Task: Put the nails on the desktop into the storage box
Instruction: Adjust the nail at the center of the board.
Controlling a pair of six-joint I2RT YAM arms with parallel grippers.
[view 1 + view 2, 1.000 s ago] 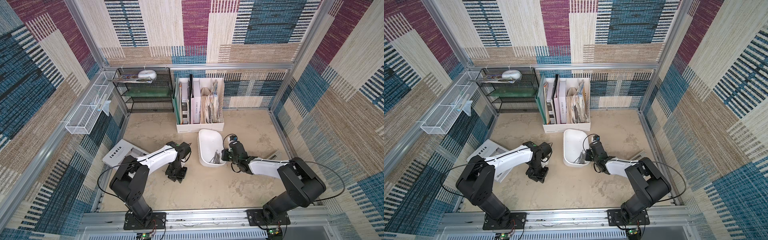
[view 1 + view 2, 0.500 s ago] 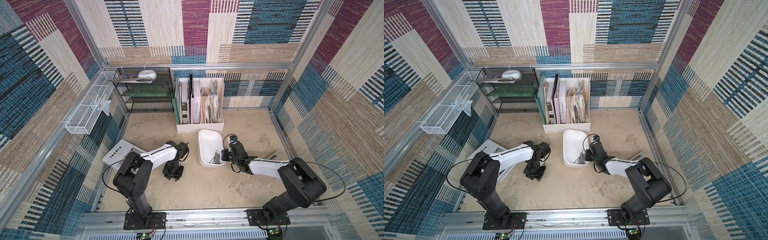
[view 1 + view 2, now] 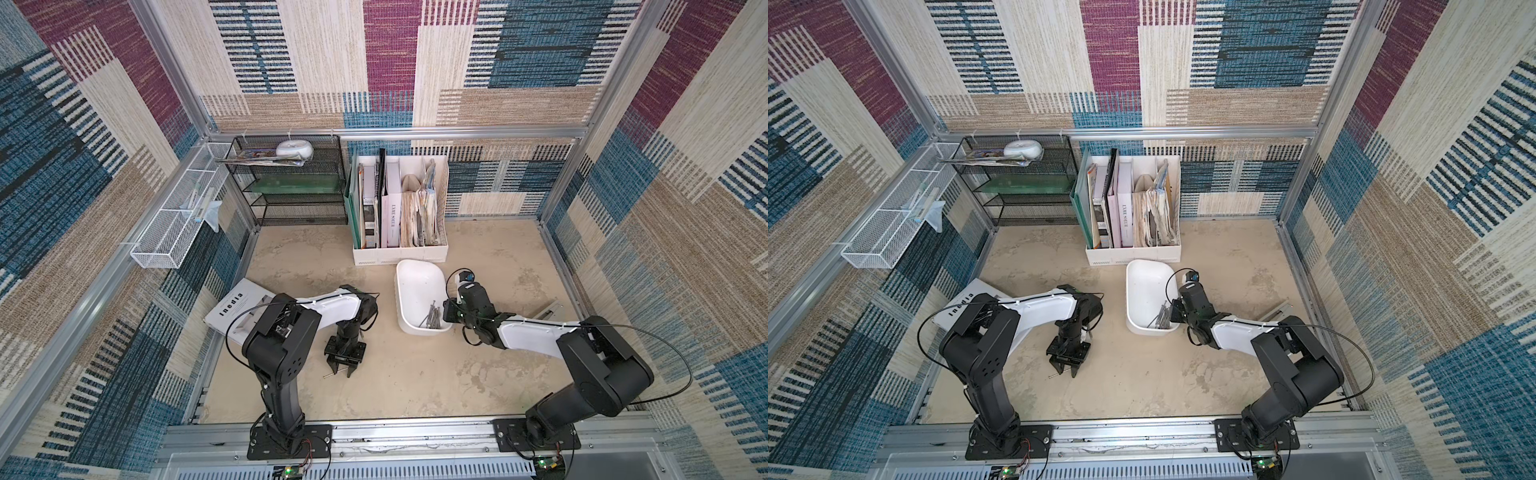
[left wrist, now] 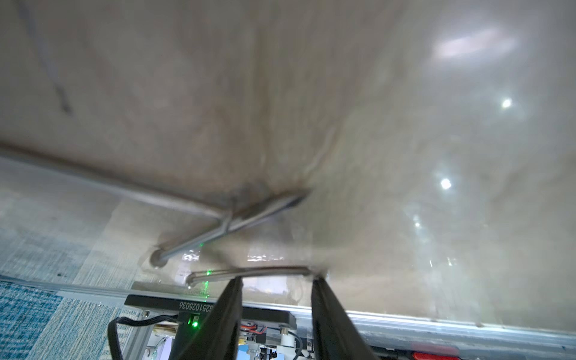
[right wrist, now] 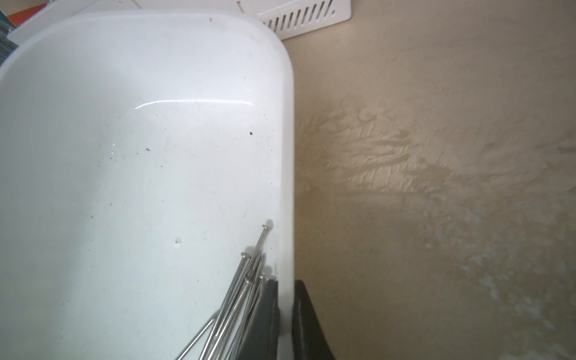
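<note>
Near the front edge of the desktop, left of centre, the left gripper points downward with its fingers spread and a clear gap between them. A loose nail sits right at the fingertips. Its long axis runs left to right, from one tip across to the other, and its head pokes out past the left finger. The left wrist view is too blurred to show whether metal touches rubber. Just past it is a slanted grey line, which may be a second nail or a reflection in the glossy top. Since the shank lies along the closing direction, not across it, the wrist probably needs a turn before a pinch would catch it. This arm is much the nearer to the nail. Farther back and to the right stands the storage box. A bundle of nails already rests in its near right corner. The right gripper is pressed together on the box's right wall there, one finger inside and one outside, apparently steadying it. The carry from the loose nail therefore runs rightward and away. Beyond the box, the white file holder stands toward the back wall.
</note>
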